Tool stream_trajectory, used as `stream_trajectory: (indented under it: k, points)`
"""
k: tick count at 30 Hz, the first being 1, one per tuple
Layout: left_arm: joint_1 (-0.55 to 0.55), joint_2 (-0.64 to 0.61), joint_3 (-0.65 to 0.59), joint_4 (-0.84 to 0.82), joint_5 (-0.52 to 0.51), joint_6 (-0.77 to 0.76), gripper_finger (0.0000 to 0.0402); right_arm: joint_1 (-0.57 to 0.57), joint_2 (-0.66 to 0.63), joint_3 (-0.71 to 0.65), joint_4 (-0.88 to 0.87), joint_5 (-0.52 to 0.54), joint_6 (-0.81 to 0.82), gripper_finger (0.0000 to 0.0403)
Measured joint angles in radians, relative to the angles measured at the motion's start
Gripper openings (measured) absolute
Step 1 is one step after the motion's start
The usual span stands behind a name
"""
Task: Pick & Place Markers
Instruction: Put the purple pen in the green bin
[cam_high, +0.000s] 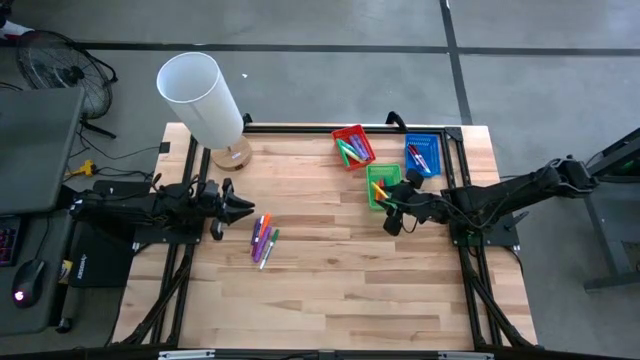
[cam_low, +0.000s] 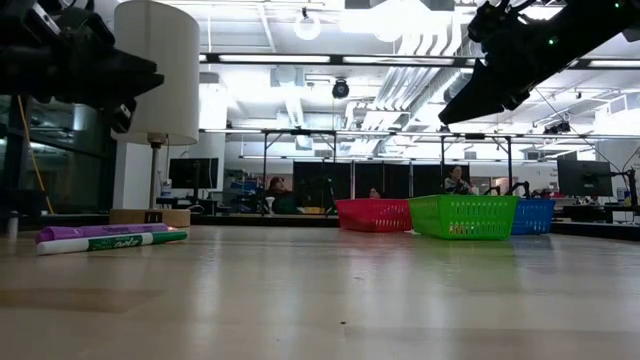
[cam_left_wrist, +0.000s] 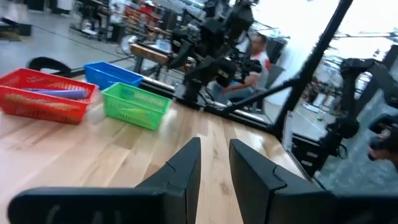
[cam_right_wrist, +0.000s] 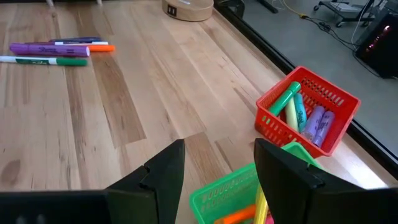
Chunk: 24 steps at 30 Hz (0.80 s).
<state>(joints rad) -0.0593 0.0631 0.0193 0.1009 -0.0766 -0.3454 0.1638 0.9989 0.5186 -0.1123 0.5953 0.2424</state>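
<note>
A small cluster of markers (cam_high: 263, 239), purple, orange and green, lies flat on the wooden table left of centre; the low view shows it as markers (cam_low: 100, 237). More markers lie in the red tray (cam_right_wrist: 308, 112), the green tray (cam_high: 382, 186) and the blue tray (cam_high: 422, 156) at the far right. My left gripper (cam_high: 238, 205) hovers level just left of the loose markers, fingers slightly apart, nothing between them (cam_left_wrist: 214, 168). My right gripper (cam_right_wrist: 217, 171) hangs open above the green tray's near edge, holding nothing.
A lamp with a white cylindrical shade (cam_high: 200, 95) and a round wooden base (cam_high: 232, 155) stands at the far left of the table. Black frame rails (cam_high: 470, 260) run along the table's sides. Bare wood stretches across the middle and near part.
</note>
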Motion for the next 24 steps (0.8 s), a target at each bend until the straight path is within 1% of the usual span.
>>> stream_trajectory:
  k: [2,6,9,10,13,15,18,24]
  points:
    - [0.0,0.0,0.0,-0.003,-0.019,-0.033,0.0083,0.0,0.0,0.0,0.0,0.0,0.0,0.0181]
    - [0.0,0.0,0.0,-0.003,-0.021,-0.117,0.0083,0.0,0.0,0.0,-0.003,0.0,0.0,0.0181]
    - [0.0,0.0,0.001,-0.01,-0.081,-0.137,0.0083,0.0,0.0,0.0,-0.003,-0.006,0.0,0.0181]
    - [0.0,0.0,0.008,-0.039,-0.108,-0.154,0.0083,0.0,0.0,0.0,-0.003,-0.007,0.0,0.0181]
    - [0.0,0.011,0.067,-0.246,-0.203,-0.248,0.0083,0.0,0.0,0.0,-0.003,-0.008,0.0,0.0181]
    - [0.0,0.041,0.105,-0.359,-0.245,-0.314,0.0083,0.0,0.0,0.0,-0.003,-0.008,0.0,0.0181]
    - [0.0,0.093,0.154,-0.457,-0.248,-0.394,0.0083,0.0,0.001,0.0,-0.003,-0.008,0.0,0.0181]
    - [0.0,0.263,0.232,-0.533,-0.203,-0.49,0.0083,0.0,0.002,0.0,-0.006,-0.028,0.001,0.0181]
